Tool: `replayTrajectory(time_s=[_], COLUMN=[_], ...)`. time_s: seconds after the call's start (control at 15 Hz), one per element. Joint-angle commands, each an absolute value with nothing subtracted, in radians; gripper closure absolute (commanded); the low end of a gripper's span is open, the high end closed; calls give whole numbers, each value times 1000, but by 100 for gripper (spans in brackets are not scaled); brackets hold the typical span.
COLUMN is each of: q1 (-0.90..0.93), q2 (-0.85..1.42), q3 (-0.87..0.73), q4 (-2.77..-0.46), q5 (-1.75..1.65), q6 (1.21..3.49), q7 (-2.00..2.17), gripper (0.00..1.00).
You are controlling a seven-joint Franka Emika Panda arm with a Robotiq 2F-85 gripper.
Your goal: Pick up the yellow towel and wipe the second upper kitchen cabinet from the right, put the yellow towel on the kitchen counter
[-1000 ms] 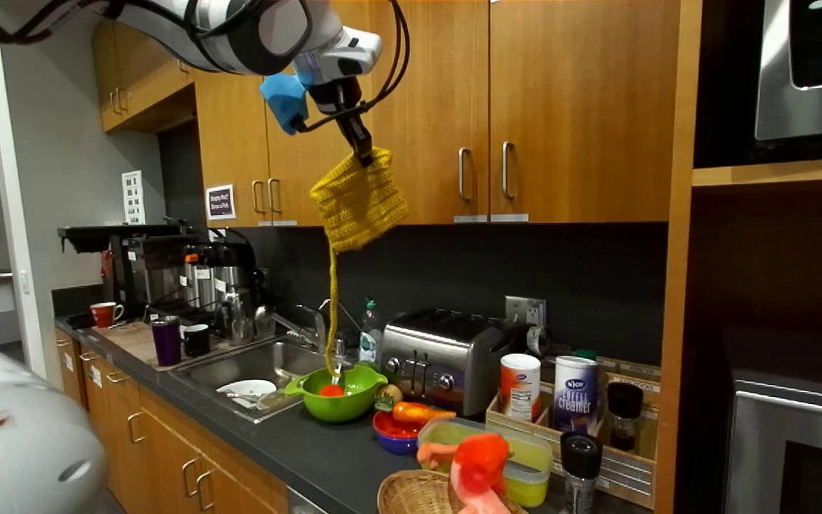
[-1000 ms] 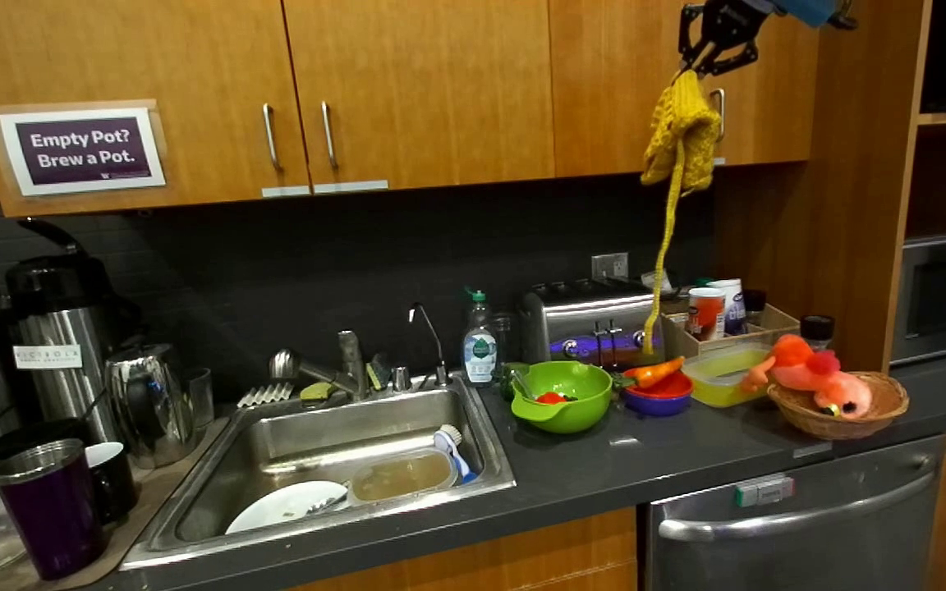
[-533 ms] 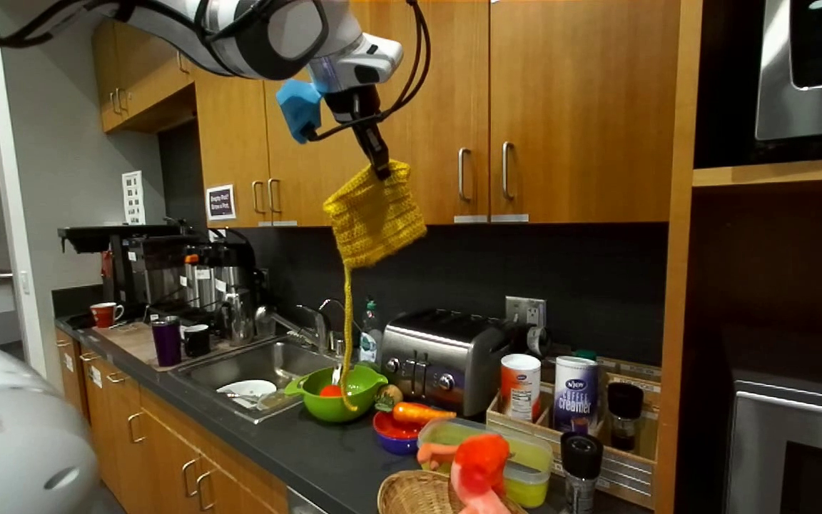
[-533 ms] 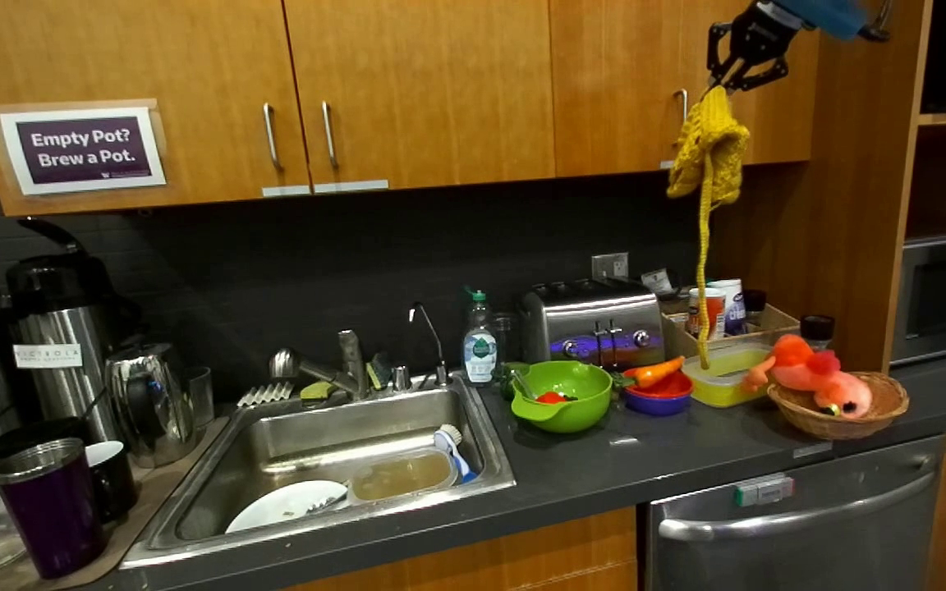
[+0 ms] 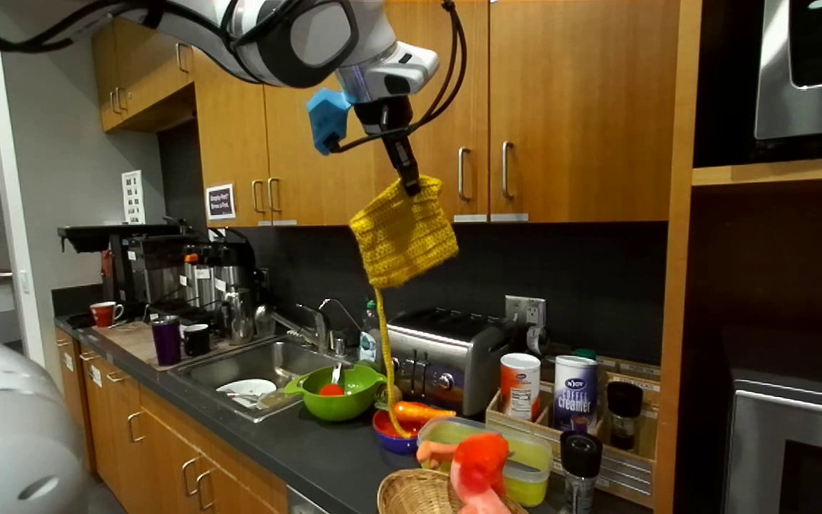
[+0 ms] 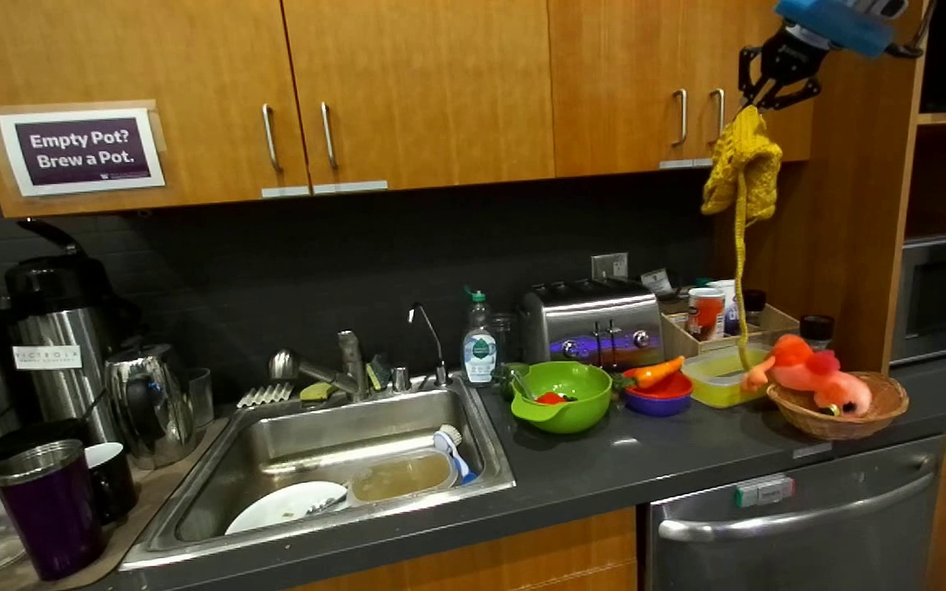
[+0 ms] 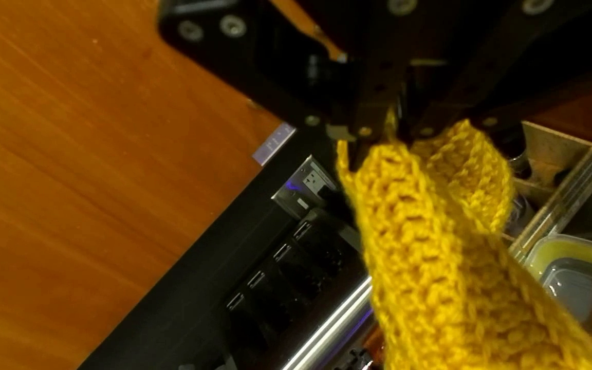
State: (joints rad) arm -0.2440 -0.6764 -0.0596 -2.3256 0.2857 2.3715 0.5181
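Pinched tight at the top, loose below

My fingers (image 7: 373, 115) are drawn together firmly, with the upper edge of the yellow towel (image 7: 445, 267) caught between the tips. The rest hangs in mid-air beneath me, and a long knitted tail (image 5: 386, 350) drops from it. Whether the tail's end touches the red bowl (image 6: 672, 387) or the plastic tub (image 6: 719, 395) below, I cannot tell.

Beyond the towel is the second upper cabinet from the right (image 6: 621, 90). I see no part of the towel pressed on its wood and judge that there is a gap. Nor can I tell whether the wipe is done. If it is due, I should lift first, because in both exterior views the towel crosses the level of the cabinet's lower edge; then lay its broad side flat, lean in lightly and stroke slowly, passing clear of the handle (image 6: 680, 117) so nothing snags.

If the wipe is done, my way is down to the kitchen counter (image 6: 588, 460). I should choose the front strip before the green bowl (image 6: 571, 414), let the tail settle first, and spread my fingers only once the towel bears on the surface.
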Motion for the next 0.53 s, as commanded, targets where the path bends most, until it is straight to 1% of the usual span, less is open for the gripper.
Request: replayTrajectory(time_s=[0.0,0.47], q1=[-263,-310], q2=[-634,-510], q3=[-38,-48], q4=[-2314,-2284], q5=[263,194], q6=[2353,2357], q7=[545,605], gripper=[98,98])
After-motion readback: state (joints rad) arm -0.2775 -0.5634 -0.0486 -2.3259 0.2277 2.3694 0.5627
